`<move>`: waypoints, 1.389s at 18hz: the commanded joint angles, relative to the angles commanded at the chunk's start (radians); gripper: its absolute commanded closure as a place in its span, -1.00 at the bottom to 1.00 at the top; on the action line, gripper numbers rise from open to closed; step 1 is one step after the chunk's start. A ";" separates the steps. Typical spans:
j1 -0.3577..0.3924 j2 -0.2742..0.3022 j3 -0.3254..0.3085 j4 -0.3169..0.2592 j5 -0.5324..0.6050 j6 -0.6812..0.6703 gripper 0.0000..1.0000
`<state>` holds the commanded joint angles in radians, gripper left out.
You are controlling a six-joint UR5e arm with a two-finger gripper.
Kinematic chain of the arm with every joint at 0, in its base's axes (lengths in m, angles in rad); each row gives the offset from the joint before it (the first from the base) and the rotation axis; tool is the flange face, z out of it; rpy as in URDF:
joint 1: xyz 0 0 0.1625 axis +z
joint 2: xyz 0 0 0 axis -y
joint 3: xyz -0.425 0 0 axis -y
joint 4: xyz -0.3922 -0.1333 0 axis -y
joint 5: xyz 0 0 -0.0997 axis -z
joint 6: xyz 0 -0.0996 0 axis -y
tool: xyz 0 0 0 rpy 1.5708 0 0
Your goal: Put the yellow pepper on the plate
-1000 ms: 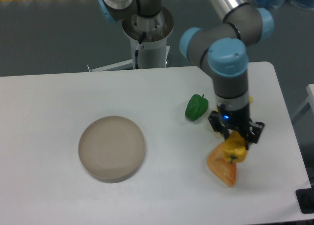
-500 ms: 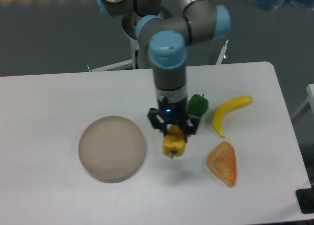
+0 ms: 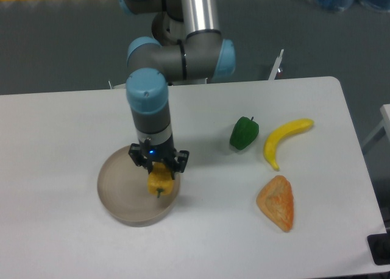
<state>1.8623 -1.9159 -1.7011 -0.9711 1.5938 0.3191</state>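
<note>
The yellow pepper (image 3: 159, 181) hangs stem-down over the right half of the plate (image 3: 122, 187), a round beige-grey dish at the table's left centre. My gripper (image 3: 158, 169) points straight down and is shut on the pepper's top. Whether the pepper touches the plate's surface is not clear from this angle. The arm rises behind the gripper and hides part of the plate's far rim.
A green pepper (image 3: 244, 133) sits right of centre, with a yellow banana (image 3: 285, 139) beside it and an orange triangular wedge (image 3: 278, 203) in front of them. The robot's base (image 3: 173, 32) stands beyond the table's far edge.
The gripper has carried the yellow pepper leftward, from beside the orange wedge past the green pepper to above the plate. The banana, once hidden by the arm, now shows.
</note>
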 joint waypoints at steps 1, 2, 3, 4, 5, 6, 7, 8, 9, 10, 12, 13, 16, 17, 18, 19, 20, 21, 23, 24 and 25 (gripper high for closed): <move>-0.003 -0.012 -0.009 0.005 0.000 0.002 0.33; -0.005 -0.020 -0.011 0.005 0.002 0.002 0.33; -0.015 -0.029 -0.011 0.005 0.002 0.003 0.32; -0.017 -0.034 -0.011 0.011 0.002 0.006 0.32; -0.018 -0.035 -0.011 0.021 0.002 0.009 0.31; -0.018 -0.040 -0.011 0.025 0.002 0.008 0.31; -0.018 -0.040 -0.009 0.025 0.002 0.008 0.30; -0.018 -0.040 -0.011 0.026 0.002 0.011 0.28; -0.018 -0.043 -0.011 0.026 0.003 0.014 0.26; -0.020 -0.043 -0.011 0.026 0.005 0.014 0.26; -0.020 -0.041 -0.009 0.026 0.005 0.015 0.26; -0.018 -0.041 -0.009 0.026 0.005 0.017 0.21; -0.018 -0.038 -0.008 0.028 0.006 0.018 -0.55; -0.018 -0.037 -0.006 0.026 0.005 0.018 -1.00; -0.018 -0.035 -0.006 0.026 0.005 0.018 -1.00; -0.018 -0.034 -0.005 0.026 0.003 0.018 -1.00; -0.018 -0.031 -0.005 0.026 0.002 0.020 -1.00; -0.018 -0.028 -0.005 0.026 0.000 0.020 -1.00; -0.017 -0.023 0.004 0.025 -0.001 0.026 -1.00; -0.015 -0.020 0.011 0.025 0.000 0.026 -1.00; -0.014 -0.006 0.014 0.025 0.002 0.028 -1.00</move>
<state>1.8484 -1.9222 -1.6874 -0.9465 1.5953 0.3467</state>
